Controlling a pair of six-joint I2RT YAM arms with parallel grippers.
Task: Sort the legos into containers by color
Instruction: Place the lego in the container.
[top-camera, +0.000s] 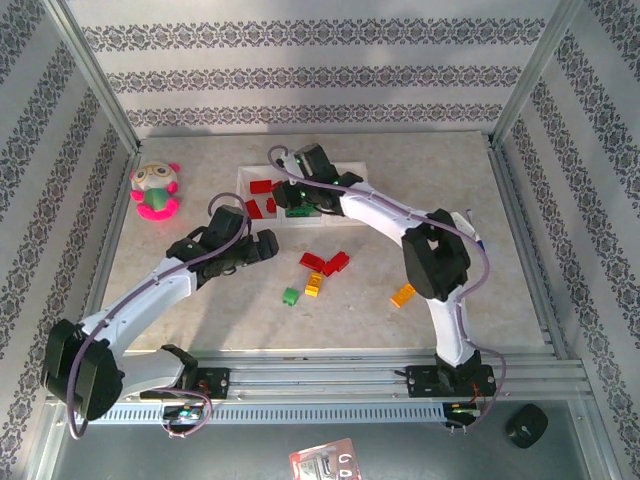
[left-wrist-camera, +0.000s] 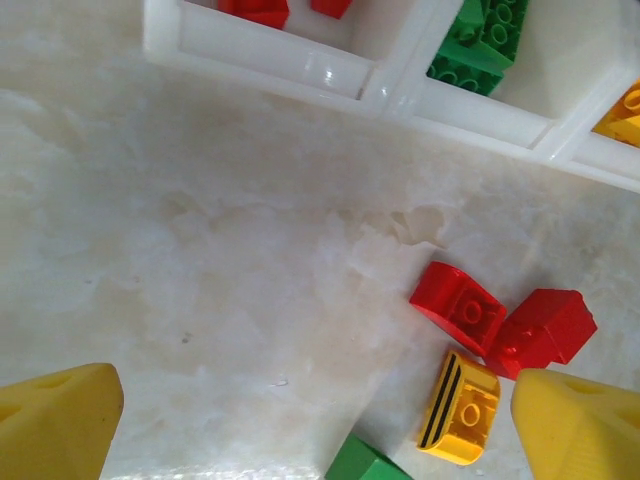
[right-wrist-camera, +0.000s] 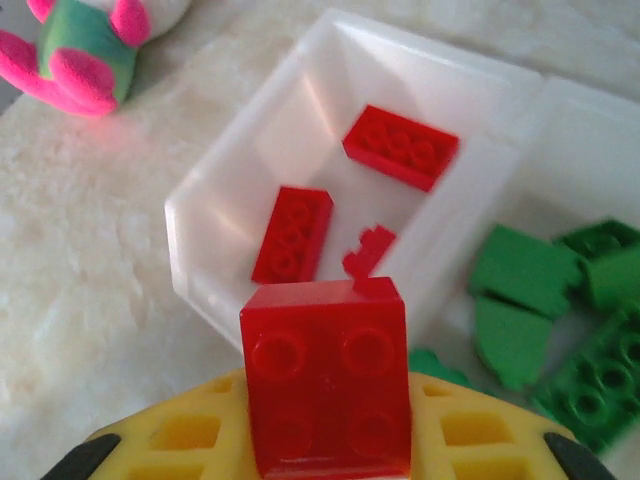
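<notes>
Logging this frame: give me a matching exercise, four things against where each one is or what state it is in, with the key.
Things:
1. right tool
2. left tool
3. plush toy
4. lone orange brick

Places or states:
A. on the table, left of the tray in the top view
B. open, above the table near the loose bricks
C. on the table beside the right arm
D. shut on a red brick above the tray

Pairs: 1-D, 2-B, 3-A, 4-C.
</notes>
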